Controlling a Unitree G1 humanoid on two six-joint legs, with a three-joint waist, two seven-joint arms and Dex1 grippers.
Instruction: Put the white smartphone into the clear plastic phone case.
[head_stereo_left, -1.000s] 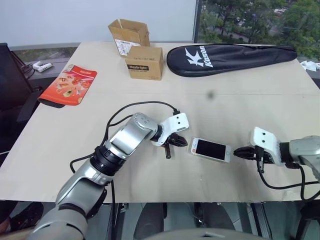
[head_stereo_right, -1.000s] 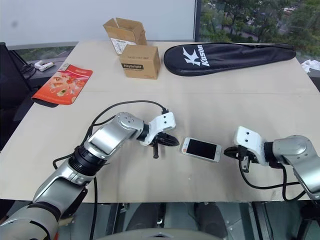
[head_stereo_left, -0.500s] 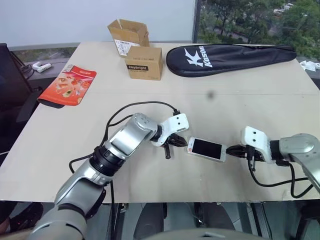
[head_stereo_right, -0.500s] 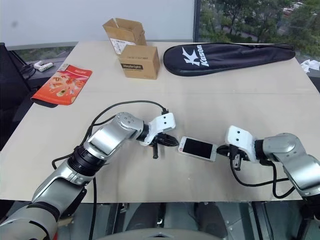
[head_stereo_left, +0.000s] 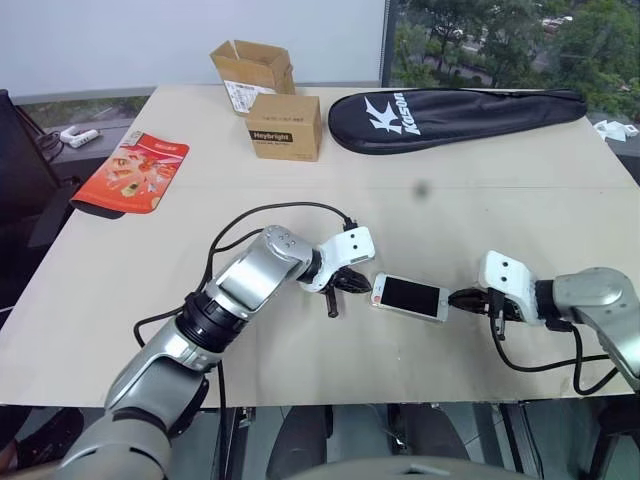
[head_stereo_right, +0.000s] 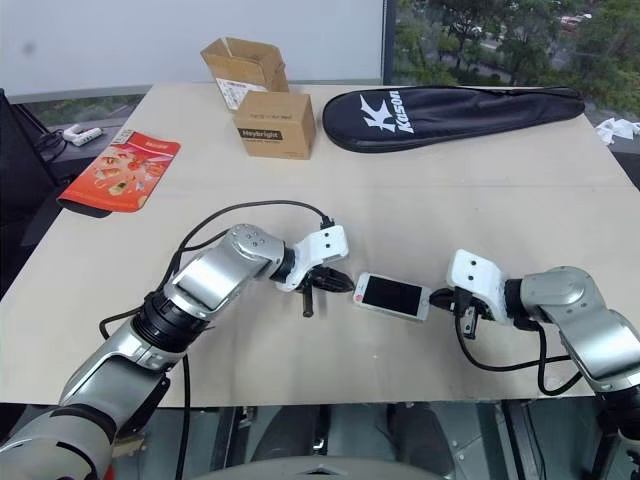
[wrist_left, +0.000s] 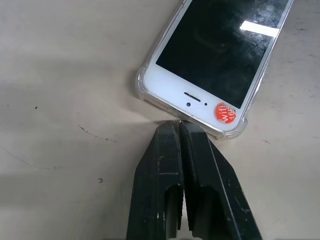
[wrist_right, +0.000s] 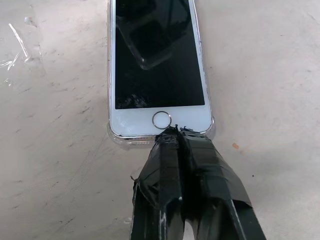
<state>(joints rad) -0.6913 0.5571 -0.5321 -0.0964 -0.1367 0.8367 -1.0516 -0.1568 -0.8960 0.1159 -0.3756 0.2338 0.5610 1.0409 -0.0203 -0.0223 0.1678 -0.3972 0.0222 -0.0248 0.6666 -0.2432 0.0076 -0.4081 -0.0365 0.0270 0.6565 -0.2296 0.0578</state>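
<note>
The white smartphone (head_stereo_left: 410, 297) lies flat and screen up on the beige table (head_stereo_left: 480, 210), between my two grippers. It sits inside the clear plastic phone case (wrist_left: 141, 82), whose see-through rim (wrist_right: 112, 135) wraps its edges and corners. My left gripper (head_stereo_left: 362, 287) is shut with nothing in it. Its tip (wrist_left: 179, 122) touches the case at the phone's earpiece end, beside a small red sticker (wrist_left: 225, 112). My right gripper (head_stereo_left: 455, 298) is shut and empty too, and its tip (wrist_right: 176, 130) presses the home-button end.
Two cardboard boxes (head_stereo_left: 255, 65) (head_stereo_left: 287, 125) and a black racket bag (head_stereo_left: 455, 105) lie at the back of the table. A red packet (head_stereo_left: 135, 170) overhangs the left edge. A black cable (head_stereo_left: 280, 210) loops by my left arm.
My right gripper has shifted a little to the left against the phone's end, and the phone has slid slightly toward the left gripper. The left gripper has stayed put.
</note>
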